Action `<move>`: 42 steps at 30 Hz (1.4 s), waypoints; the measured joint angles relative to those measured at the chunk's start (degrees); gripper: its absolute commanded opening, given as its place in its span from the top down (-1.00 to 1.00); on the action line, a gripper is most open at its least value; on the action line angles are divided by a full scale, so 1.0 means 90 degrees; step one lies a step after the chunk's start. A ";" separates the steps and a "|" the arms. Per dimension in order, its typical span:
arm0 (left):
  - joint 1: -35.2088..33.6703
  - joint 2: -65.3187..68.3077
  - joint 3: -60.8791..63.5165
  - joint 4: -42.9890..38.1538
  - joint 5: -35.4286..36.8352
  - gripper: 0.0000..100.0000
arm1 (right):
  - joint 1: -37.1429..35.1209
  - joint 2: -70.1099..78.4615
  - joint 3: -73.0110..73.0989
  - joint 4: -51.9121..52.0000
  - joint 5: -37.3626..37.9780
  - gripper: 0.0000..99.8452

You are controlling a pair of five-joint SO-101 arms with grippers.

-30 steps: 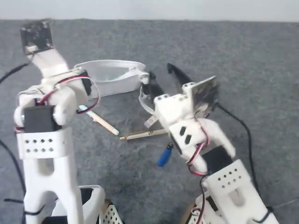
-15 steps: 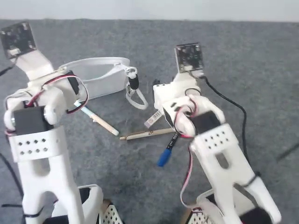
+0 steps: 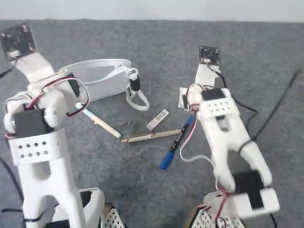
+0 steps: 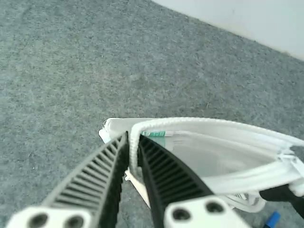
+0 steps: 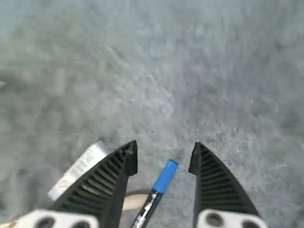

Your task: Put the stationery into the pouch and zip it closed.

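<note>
Right gripper (image 5: 165,145) of mine stood partly open and empty astride the blue pen (image 5: 164,178) lying apart from the pouch (image 4: 213,142), whose rim my left gripper (image 4: 133,137) pinched; the grasp, I judged, needed lowering and closing.

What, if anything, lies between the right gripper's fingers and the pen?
Nothing visible. The right gripper hangs open over the pen, whose blue end lies in the gap between the fingers. The eraser lies beside one finger, off the pen.
</note>
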 measured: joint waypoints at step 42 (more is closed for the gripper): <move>-0.0010 -0.0010 0.0176 -0.0225 0.0000 0.98 | 0.0166 0.3389 -0.2940 0.1817 -0.0527 0.65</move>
